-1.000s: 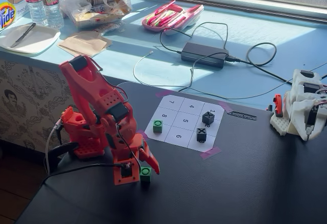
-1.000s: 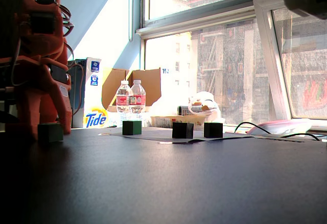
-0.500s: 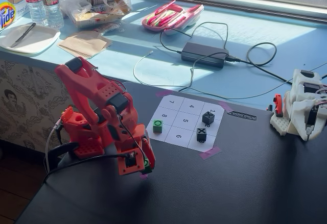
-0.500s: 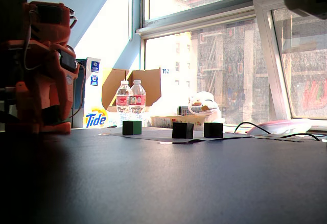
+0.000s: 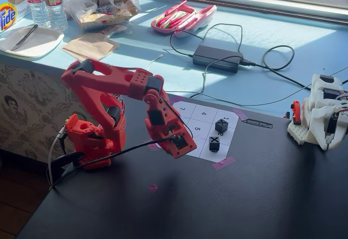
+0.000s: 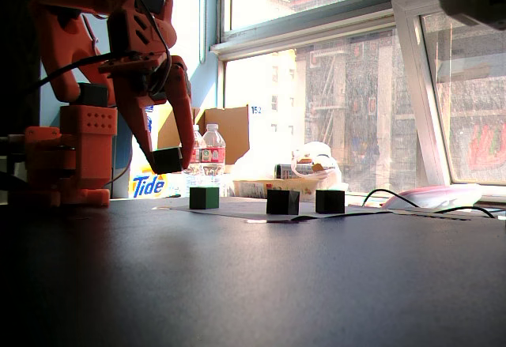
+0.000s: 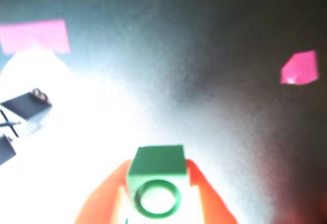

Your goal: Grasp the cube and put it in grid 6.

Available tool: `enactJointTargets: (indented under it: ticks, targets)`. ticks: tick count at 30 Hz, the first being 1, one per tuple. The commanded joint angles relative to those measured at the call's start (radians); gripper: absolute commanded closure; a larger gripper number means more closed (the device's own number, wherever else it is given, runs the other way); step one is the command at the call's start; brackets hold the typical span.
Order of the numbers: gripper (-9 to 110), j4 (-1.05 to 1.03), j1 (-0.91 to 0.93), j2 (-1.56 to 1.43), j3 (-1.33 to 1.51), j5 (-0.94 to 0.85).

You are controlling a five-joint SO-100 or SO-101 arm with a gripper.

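My orange gripper (image 5: 182,146) is shut on the green cube (image 7: 156,163), whose ring mark faces the wrist camera between the two orange fingers (image 7: 209,198). In a fixed view from table level the gripper (image 6: 170,161) carries the cube (image 6: 167,160) in the air, left of the paper sheet. From above, the gripper hangs over the sheet (image 5: 187,111) and hides the held cube. Grid 6 lies beneath the gripper there, its digit covered. A look-alike green cube (image 6: 204,198) rests on the sheet. Two black X cubes (image 5: 221,125) (image 5: 215,143) stand on cells at the right.
The arm's base (image 5: 89,141) stands at the table's left edge. A white device (image 5: 323,111) sits at the right edge. A power adapter (image 5: 217,58) with cables, a pink tray (image 5: 182,17) and bottles (image 5: 46,2) lie on the blue ledge behind. A pink tape mark (image 5: 153,187) is on the table.
The gripper shut on the green cube near the table's front, lifted it, and the arm stretched out, carrying the cube up and over the numbered sheet.
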State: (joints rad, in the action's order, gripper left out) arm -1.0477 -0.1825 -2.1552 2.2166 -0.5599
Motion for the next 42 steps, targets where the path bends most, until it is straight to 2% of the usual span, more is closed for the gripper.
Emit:
enactJointTargets:
  ticks: [1, 7, 11, 15, 20, 27, 33, 35, 37, 38, 42]
  targets:
    - [101, -0.021, -0.086, 0.098, -0.127, -0.009]
    - [101, -0.084, -0.207, 0.336, -0.360, -0.035]
    - [101, -0.138, -0.227, 0.471, -0.554, -0.031]
    - [101, -0.133, -0.222, 0.548, -0.626, -0.037]
    - [101, -0.124, -0.227, 0.638, -0.604, -0.051]
    - [101, 0.020, -0.242, 0.655, -0.449, -0.054]
    - [99, 0.000, -0.242, 0.627, -0.446, -0.057]
    - [93, -0.020, -0.241, 0.614, -0.446, -0.075]
    - [56, -0.048, -0.239, 0.598, -0.443, -0.101]
    - [49, -0.057, -0.239, 0.588, -0.443, -0.109]
    - [46, -0.083, -0.235, 0.517, -0.440, -0.121]
